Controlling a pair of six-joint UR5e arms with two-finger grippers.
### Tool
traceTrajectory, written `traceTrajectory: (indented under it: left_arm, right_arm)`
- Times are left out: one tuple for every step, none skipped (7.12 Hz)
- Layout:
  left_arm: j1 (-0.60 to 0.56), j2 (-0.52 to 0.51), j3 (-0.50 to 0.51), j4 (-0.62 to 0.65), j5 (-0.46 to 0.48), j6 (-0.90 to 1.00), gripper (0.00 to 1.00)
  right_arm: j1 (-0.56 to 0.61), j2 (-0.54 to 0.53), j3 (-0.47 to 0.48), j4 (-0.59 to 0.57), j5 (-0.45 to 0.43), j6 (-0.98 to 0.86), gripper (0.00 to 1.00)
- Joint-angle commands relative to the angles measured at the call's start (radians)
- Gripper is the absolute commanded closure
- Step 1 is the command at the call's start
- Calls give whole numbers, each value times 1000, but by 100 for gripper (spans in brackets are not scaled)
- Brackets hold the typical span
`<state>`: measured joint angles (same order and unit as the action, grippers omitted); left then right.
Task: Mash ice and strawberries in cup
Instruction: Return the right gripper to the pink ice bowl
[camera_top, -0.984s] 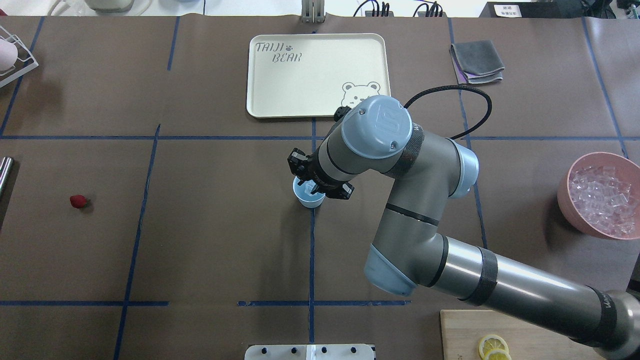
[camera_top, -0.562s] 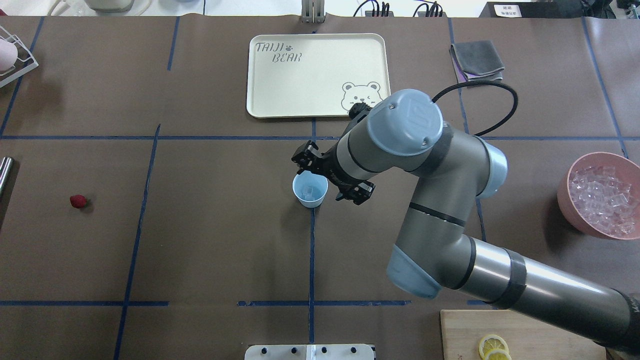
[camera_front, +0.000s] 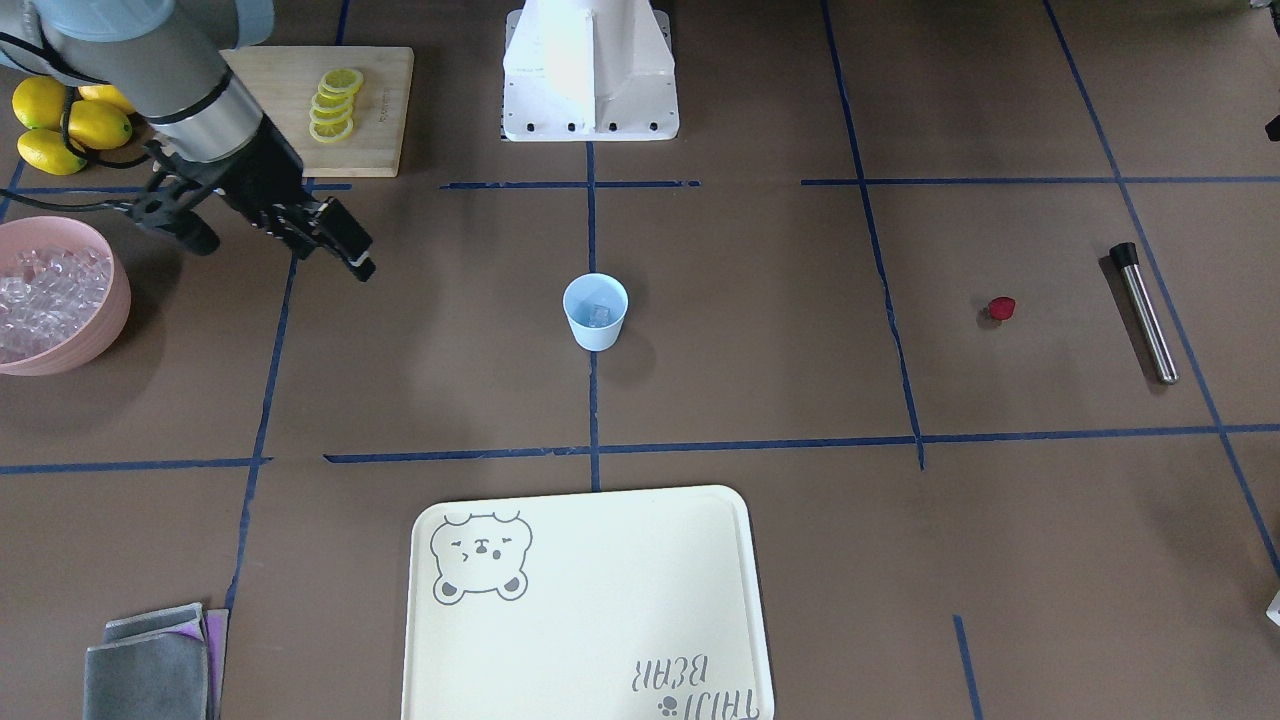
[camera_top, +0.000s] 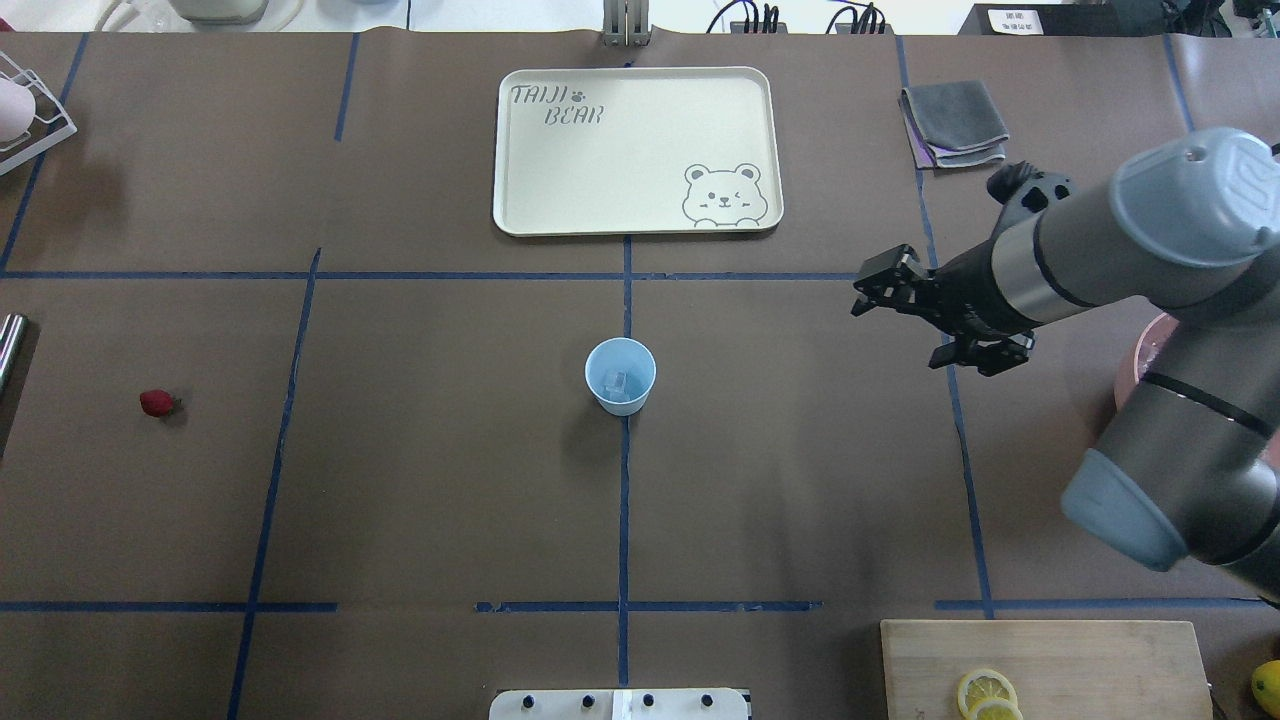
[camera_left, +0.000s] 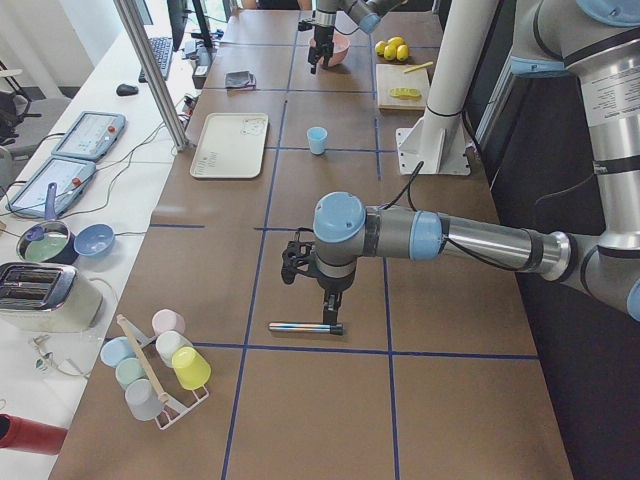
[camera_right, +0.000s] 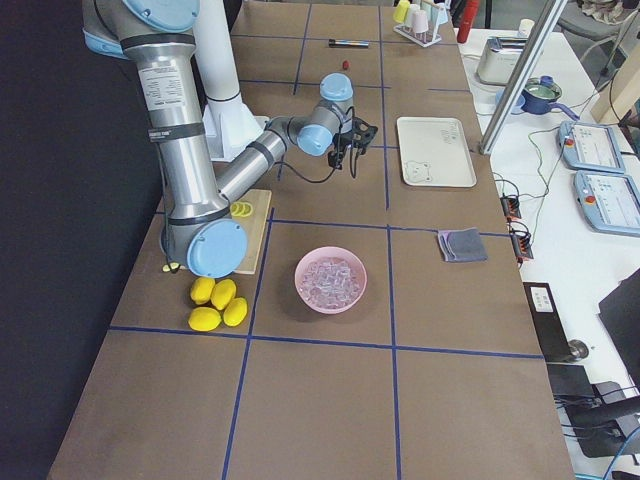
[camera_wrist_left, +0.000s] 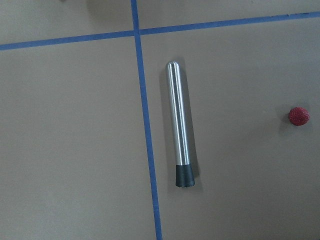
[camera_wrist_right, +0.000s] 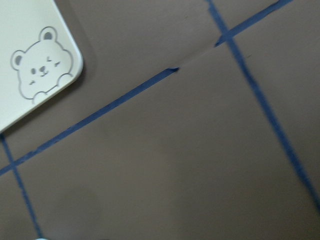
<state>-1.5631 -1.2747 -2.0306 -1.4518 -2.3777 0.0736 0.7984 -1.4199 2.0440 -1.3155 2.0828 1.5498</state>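
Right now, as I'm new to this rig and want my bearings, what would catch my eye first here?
The pale-blue cup stands alone at the centre of the table with ice inside. The right gripper hangs open and empty between it and the pink bowl, while the strawberry lies far off on the robot's left, near a metal rod.

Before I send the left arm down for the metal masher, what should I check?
1. Cup upright: ok.
2. Ice in the cup: ok.
3. Strawberry in the cup: not ok, it lies on the table.
4. Masher lying free under the left wrist camera: ok.
5. Left hand open: ok.
6. Right hand open and clear of the cup: ok.
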Motion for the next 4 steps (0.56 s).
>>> traceTrajectory:
  left_arm:
    - [0, 0, 1, 1, 0, 0, 0]
    - [0, 0, 1, 1, 0, 0, 0]
    - [0, 0, 0, 1, 0, 0, 0]
    - [0, 0, 0, -1, 0, 0, 0]
  right_arm:
    - [169, -243, 42, 2, 75, -473, 0]
    - [226, -333, 44, 2, 83, -667, 0]
    - [261, -390, 39, 1, 80, -786, 0]
    - [265, -408, 22, 1, 80, -804, 0]
